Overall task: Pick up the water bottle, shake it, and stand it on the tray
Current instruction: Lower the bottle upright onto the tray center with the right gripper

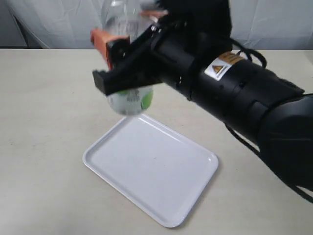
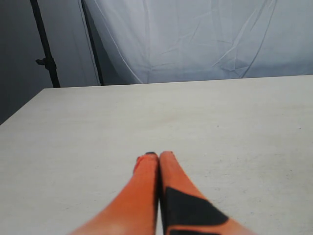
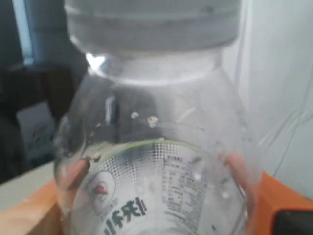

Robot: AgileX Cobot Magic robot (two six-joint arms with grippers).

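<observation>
My right gripper (image 1: pixel 128 51) is shut on the water bottle (image 1: pixel 129 100), holding it in the air above the far corner of the white tray (image 1: pixel 151 169). The bottle is blurred in the exterior view; its green-and-white label end shows below the black gripper body. Up close in the right wrist view, the clear water bottle (image 3: pixel 156 161) with its white cap (image 3: pixel 151 22) fills the frame, and an orange finger (image 3: pixel 73 176) presses on each side. My left gripper (image 2: pixel 159 155) is shut on nothing, high over bare table.
The tray lies flat on a pale beige table (image 1: pixel 44 122) with nothing on it. A white cloth backdrop (image 2: pixel 205 39) hangs behind the table, and a dark stand pole (image 2: pixel 44 44) rises at the table's far corner.
</observation>
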